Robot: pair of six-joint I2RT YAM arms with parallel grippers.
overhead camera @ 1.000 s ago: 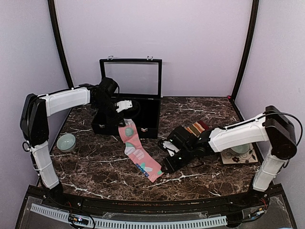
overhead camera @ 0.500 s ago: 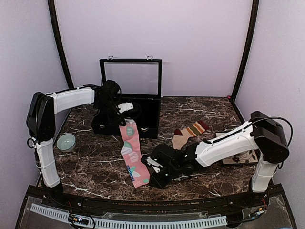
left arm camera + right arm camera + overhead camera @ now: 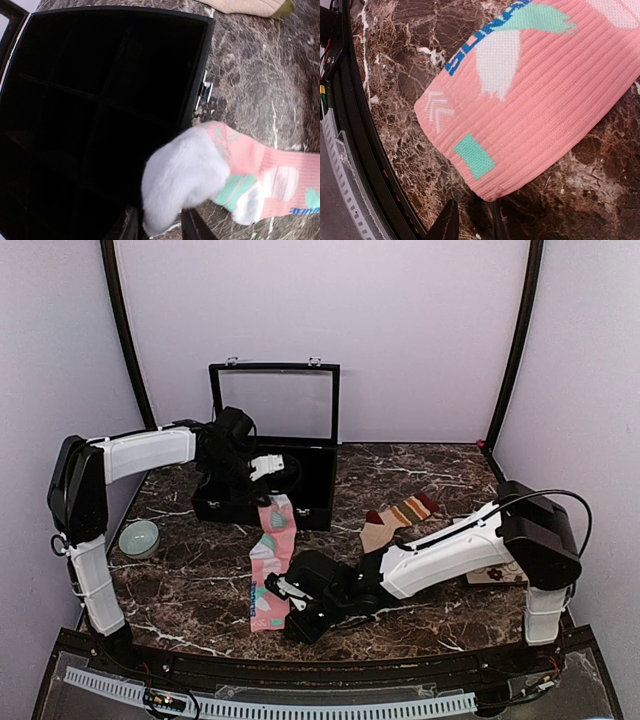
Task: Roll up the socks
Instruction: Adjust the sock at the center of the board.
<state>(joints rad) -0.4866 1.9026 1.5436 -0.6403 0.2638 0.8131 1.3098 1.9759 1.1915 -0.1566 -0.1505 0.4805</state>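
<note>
**2 grippers at the 2 ends of 1 pink sock, in front of the black box**

We see the left gripper [image 3: 157, 227] opening around the grey toe of the pink sock [image 3: 272, 560], just in front of the open black box [image 3: 312, 502]. The right gripper [image 3: 472, 222] stands with its fingers narrowly apart right at the cuff [image 3: 485, 192], low over the surface [image 3: 440, 475] near its front edge; we cannot tell whether they pinch the fabric. We count 2 socks: the pink sock running from the box toward the near edge, and 1 tan sock [image 3: 400, 515] lying flat, well apart to the right. We also count 1 box with its lid up and 1 pale green bowl [image 3: 139, 527] at the left.
</note>
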